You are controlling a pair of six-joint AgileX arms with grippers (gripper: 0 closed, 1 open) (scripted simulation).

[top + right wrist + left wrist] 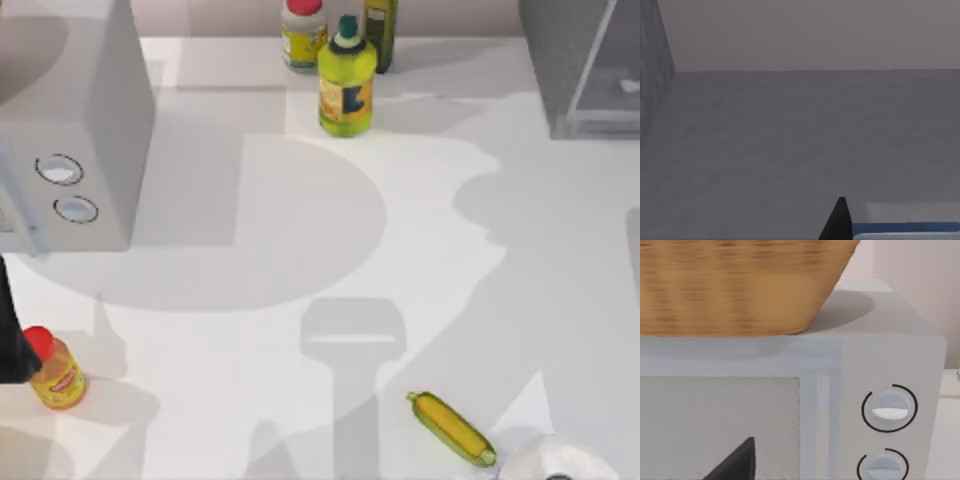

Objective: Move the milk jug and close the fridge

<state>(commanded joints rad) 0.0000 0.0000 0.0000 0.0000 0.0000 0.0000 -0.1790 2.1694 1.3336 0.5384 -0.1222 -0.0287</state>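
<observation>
The fridge is the dark grey cabinet at the table's far right corner, with a pale grey inside. In the right wrist view a grey wall and a flat grey surface spread out ahead. At that picture's lower edge lies a strip of the milk jug, blue over white, touching a dark tip of my right gripper. My left arm is parked at the table's left edge, beside a yellow red-capped bottle. A dark part of my left gripper faces the lighter grey box.
A light grey box with two round dials fills the far left, and a wicker basket sits on it. Three bottles stand at the back middle. A corn cob and a white round object lie near the front right.
</observation>
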